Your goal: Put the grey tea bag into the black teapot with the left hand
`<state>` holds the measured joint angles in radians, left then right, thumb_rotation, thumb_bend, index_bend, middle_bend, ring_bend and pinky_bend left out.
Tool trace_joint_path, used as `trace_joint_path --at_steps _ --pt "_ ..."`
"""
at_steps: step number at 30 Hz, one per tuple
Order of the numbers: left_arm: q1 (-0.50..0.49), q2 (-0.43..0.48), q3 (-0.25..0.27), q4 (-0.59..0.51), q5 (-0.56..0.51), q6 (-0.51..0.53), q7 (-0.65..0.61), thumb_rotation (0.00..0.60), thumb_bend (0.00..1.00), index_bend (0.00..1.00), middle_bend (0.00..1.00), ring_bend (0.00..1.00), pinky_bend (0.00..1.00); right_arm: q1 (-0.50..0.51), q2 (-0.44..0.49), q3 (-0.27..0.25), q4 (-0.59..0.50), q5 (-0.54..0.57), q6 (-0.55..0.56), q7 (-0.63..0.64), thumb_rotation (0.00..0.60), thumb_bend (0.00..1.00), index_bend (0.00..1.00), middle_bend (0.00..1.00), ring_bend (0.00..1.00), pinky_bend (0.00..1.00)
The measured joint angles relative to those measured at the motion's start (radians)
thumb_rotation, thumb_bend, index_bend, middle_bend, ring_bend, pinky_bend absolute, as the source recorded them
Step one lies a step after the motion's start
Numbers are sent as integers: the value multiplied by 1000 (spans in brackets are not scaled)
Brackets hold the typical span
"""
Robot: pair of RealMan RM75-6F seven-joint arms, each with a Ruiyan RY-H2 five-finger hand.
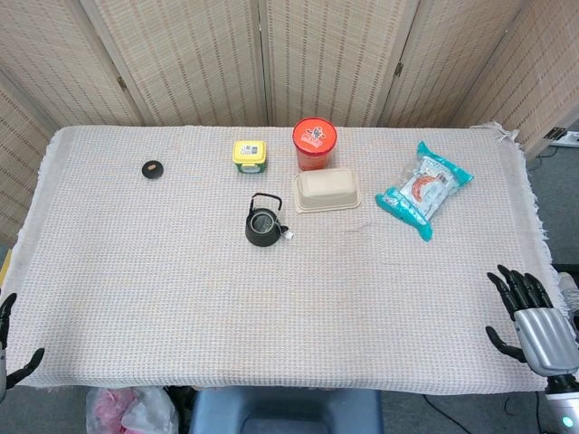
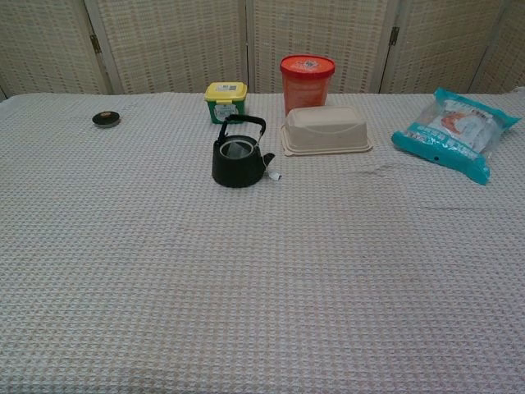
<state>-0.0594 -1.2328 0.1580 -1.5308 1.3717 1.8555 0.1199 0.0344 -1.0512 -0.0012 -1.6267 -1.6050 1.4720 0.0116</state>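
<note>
Chest view shows the tea bag (image 2: 237,148) inside the teapot (image 2: 239,162); best keep the empty, spread left hand (image 1: 11,348) clear

I see the black teapot (image 2: 239,163) upright mid-table, lid off, handle up; grey tea bag (image 2: 237,149) sits inside, its white tag (image 2: 276,175) hanging at 4 o'clock.

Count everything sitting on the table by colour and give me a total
Black: 2, the teapot and the small round lid
Yellow: 1, the tub
Red: 1, the canister
Beige: 1, the lidded box
Teal: 1, the snack bag
Total: 6
</note>
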Motion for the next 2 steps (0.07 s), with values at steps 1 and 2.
trace_joint_path --at_steps 1,2 --pt "3 2 -3 0 2 -7 -1 600 223 0 0 0 265 -2 -1 0 -1 -3 7 -4 600 260 0 0 0 0" --pt "6 4 -7 0 5 -10 -6 600 223 0 0 0 265 -3 -3 -1 -1 -5 12 -7 600 260 0 0 0 0"
